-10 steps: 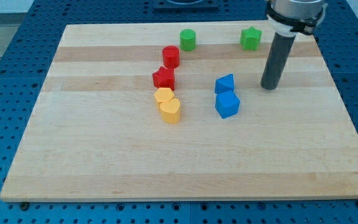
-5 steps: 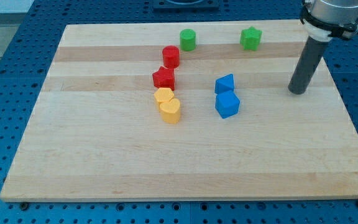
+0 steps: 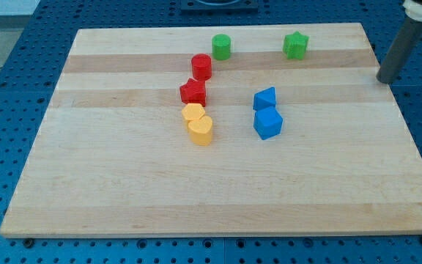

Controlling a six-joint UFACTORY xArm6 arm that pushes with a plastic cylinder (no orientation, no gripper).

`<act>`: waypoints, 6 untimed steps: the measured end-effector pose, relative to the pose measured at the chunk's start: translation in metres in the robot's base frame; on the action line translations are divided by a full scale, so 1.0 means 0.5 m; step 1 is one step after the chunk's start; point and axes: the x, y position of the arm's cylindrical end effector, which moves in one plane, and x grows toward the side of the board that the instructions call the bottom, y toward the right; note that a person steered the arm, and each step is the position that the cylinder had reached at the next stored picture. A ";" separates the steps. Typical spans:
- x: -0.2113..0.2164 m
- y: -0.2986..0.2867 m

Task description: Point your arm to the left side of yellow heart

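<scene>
The yellow heart (image 3: 201, 130) lies near the board's middle, touching a second yellow block (image 3: 193, 113) just above it. My tip (image 3: 386, 79) is at the view's far right, at the board's right edge, far to the right of and above the yellow heart. The rod rises out of the view's top right corner.
A red star (image 3: 193, 92) and a red cylinder (image 3: 201, 67) sit above the yellow blocks. A green cylinder (image 3: 221, 47) and a green star (image 3: 295, 45) are near the top edge. Two blue blocks (image 3: 265, 98) (image 3: 268, 123) stand right of centre on the wooden board (image 3: 108, 183).
My tip has moved to the right and slightly up, from beside the blue blocks to the board's right edge. No block has moved.
</scene>
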 end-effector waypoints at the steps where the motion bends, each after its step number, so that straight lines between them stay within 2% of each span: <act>1: -0.018 -0.045; 2: -0.018 -0.073; 3: -0.063 -0.120; 4: -0.138 -0.091; 6: -0.164 -0.089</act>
